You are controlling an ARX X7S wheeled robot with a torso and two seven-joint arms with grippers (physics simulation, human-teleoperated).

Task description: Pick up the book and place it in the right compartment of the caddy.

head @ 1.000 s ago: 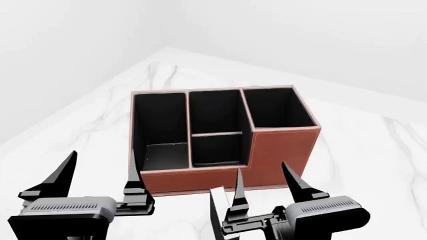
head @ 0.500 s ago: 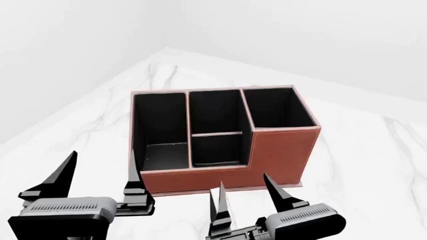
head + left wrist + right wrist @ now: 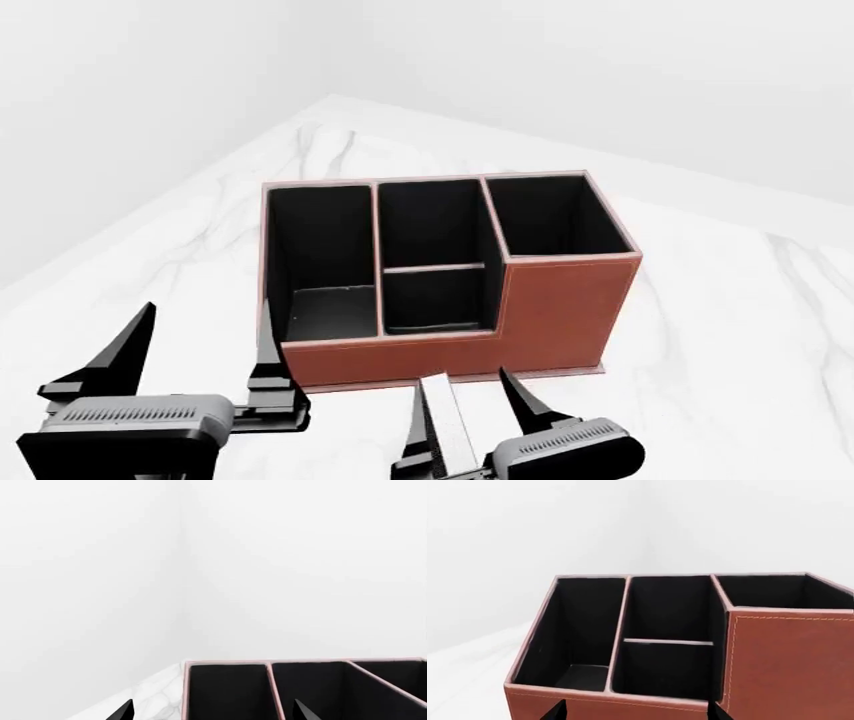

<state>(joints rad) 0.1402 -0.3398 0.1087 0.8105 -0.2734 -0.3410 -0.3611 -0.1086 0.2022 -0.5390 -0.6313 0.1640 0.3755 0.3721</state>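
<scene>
Right hand straddling thin book, grip unclear; left hand spread; leathery caddy

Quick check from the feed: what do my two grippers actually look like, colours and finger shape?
Both look alike. The left gripper has two slim black fingers tapering to sharp points, mounted on a grey ribbed housing with black brackets. The right gripper shows the same black pointed fingers and grey ribbed body. No cables or markings are visible.
</scene>
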